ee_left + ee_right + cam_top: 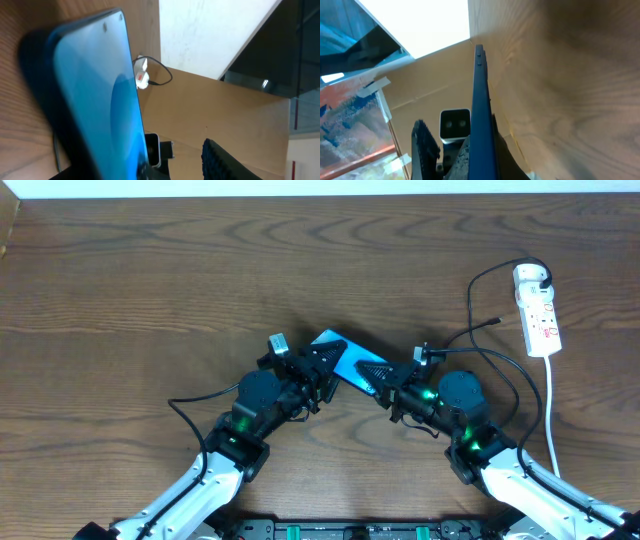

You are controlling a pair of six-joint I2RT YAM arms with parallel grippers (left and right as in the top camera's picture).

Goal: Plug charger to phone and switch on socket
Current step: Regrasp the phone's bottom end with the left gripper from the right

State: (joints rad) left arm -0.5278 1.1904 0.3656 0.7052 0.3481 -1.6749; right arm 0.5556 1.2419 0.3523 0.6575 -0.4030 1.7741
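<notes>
Above table [150,280], phone [348,358], right end effector [380,380] clamping one end, left end effector [322,366] part-open opposite

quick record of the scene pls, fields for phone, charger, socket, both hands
phone: slim black-edged smartphone with cyan screen, held above mid-table between both hands
left hand: open, at phone's left end
right hand: shut on phone's right end
charger: thin black cable, tip loose on the wooden table, not in phone
socket: white power strip, far right, untouched

Glossy glass-fronted phone [95,100], smooth white plastic socket [540,315], matt brown wood-grain table [150,280].
</notes>
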